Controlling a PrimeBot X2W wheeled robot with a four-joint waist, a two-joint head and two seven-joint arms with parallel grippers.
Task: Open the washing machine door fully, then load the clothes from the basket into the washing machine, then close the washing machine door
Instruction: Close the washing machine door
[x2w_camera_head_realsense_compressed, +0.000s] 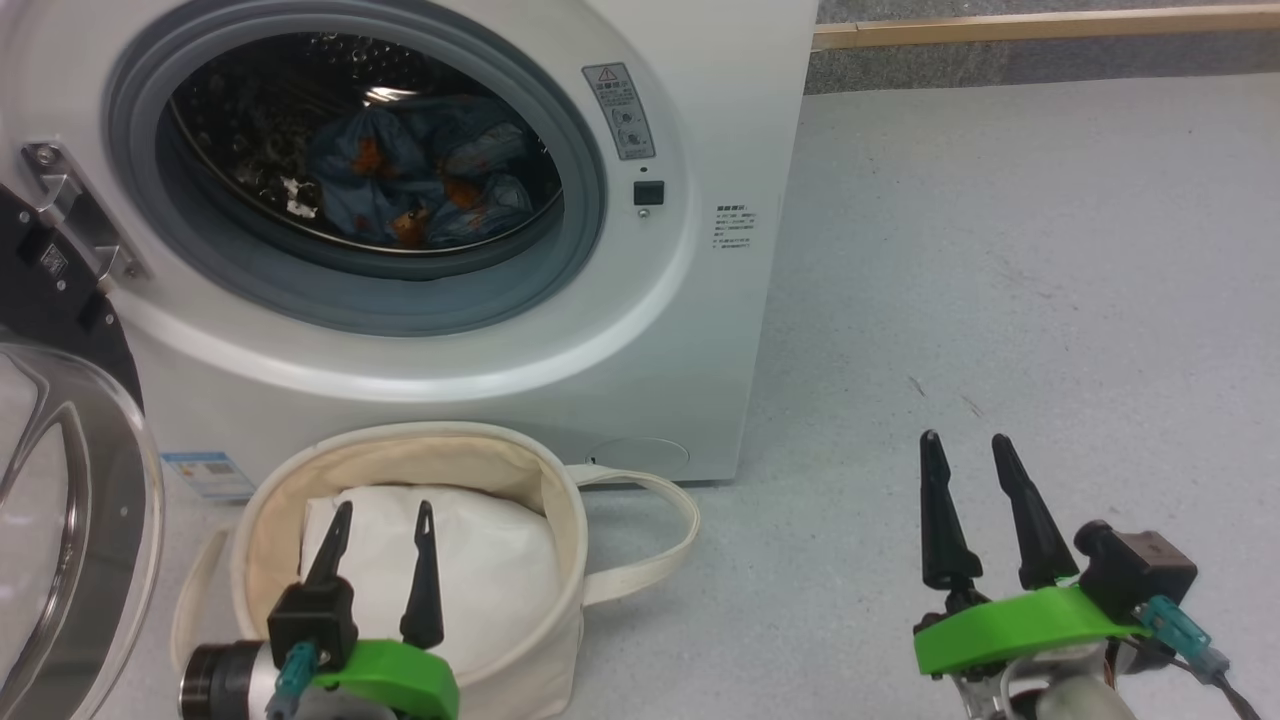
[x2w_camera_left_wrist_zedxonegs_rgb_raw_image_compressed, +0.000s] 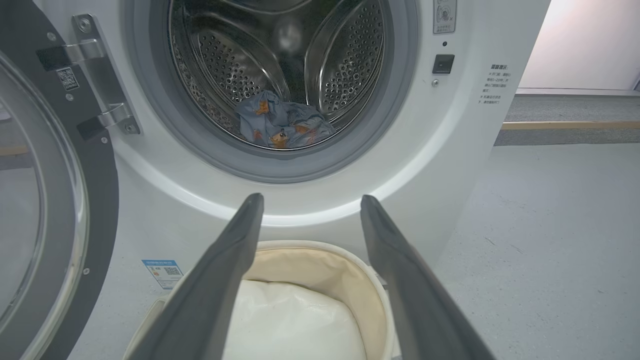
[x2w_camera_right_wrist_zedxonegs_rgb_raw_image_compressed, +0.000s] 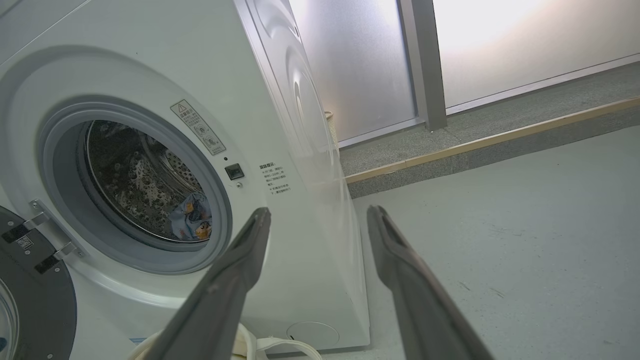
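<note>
The white washing machine (x2w_camera_head_realsense_compressed: 690, 330) stands with its round door (x2w_camera_head_realsense_compressed: 70, 520) swung open to the left. The clothes (x2w_camera_head_realsense_compressed: 420, 180), blue fabric with orange print, lie inside the drum (x2w_camera_left_wrist_zedxonegs_rgb_raw_image_compressed: 280, 125) (x2w_camera_right_wrist_zedxonegs_rgb_raw_image_compressed: 192, 225). The cream basket (x2w_camera_head_realsense_compressed: 570, 520) sits on the floor before the washer and holds a plain white pillow-like bundle (x2w_camera_head_realsense_compressed: 490, 570). My left gripper (x2w_camera_head_realsense_compressed: 385, 515) hangs open just above the basket (x2w_camera_left_wrist_zedxonegs_rgb_raw_image_compressed: 370, 295), nothing between its fingers. My right gripper (x2w_camera_head_realsense_compressed: 965, 450) stands open over bare floor to the right of the washer, empty.
Grey floor (x2w_camera_head_realsense_compressed: 1050, 300) stretches to the right of the washer. A wooden strip (x2w_camera_head_realsense_compressed: 1050, 25) and a raised ledge run along the back. The open door's hinge (x2w_camera_head_realsense_compressed: 70, 210) sits at the washer's left. A basket strap (x2w_camera_head_realsense_compressed: 660, 540) loops out to the right.
</note>
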